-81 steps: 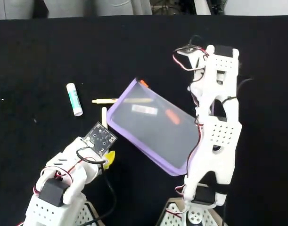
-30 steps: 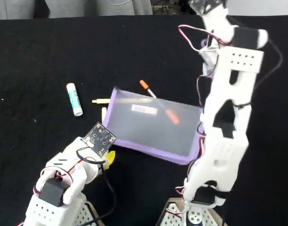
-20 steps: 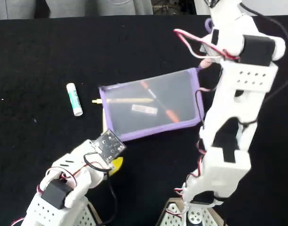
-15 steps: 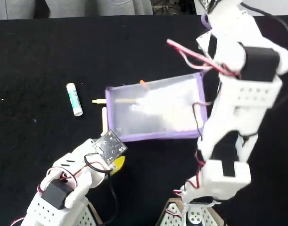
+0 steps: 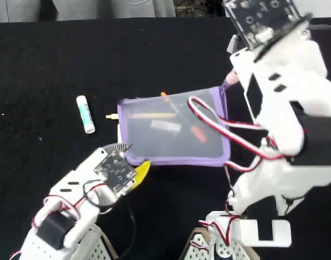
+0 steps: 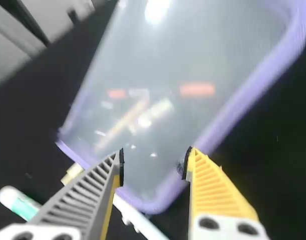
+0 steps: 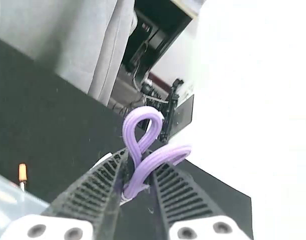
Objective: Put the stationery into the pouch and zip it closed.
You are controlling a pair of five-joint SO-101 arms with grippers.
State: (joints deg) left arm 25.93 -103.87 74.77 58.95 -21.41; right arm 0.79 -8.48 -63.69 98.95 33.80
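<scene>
Right hand (image 7: 138, 167): clamped on the purple loop (image 7: 141, 131) at the pouch's 1 o'clock corner. The fingers pinch the cord low, so both bights stand free above them. I take this as a lift: holding that corner up raises the pouch (image 5: 170, 130) from the counter (image 5: 46, 65).

Left hand (image 6: 153, 165): open, jaws on either side of the pouch's rounded 7 o'clock corner, not yet closed on it. A grip there, diagonal to the loop, should stretch the pouch flat and give me a firm edge to work against.

The pouch hangs by its loop over the middle of the counter, right side raised, long side running 9 to 3.

An orange pen (image 5: 182, 116) and a pale pencil (image 5: 149, 115) show through the clear face. I cannot tell whether they lie inside or under it. The pencil's end pokes out past the 9 o'clock edge.

A glue stick (image 5: 85, 114) lies loose on the counter at 9 o'clock of the pouch, well apart from it. It has yet to be loaded.

Judgement: early stage, lifting the pouch. Filling and zipping are not yet done.
</scene>
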